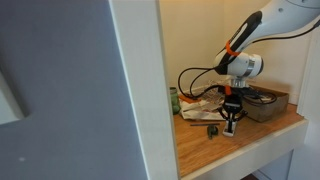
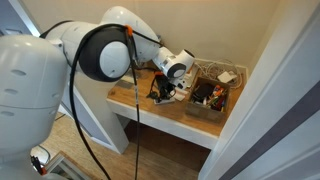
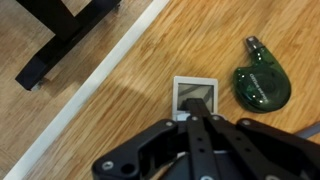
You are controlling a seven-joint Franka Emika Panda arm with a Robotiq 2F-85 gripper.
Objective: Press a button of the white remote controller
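With jaws closed to one tip, poised at the near end of the white remote controller (image 3: 192,97), flat on the wooden counter (image 3: 110,100). Just right, not touching: a dark green round object (image 3: 262,82). Left, bare wood up to the white edge strip.
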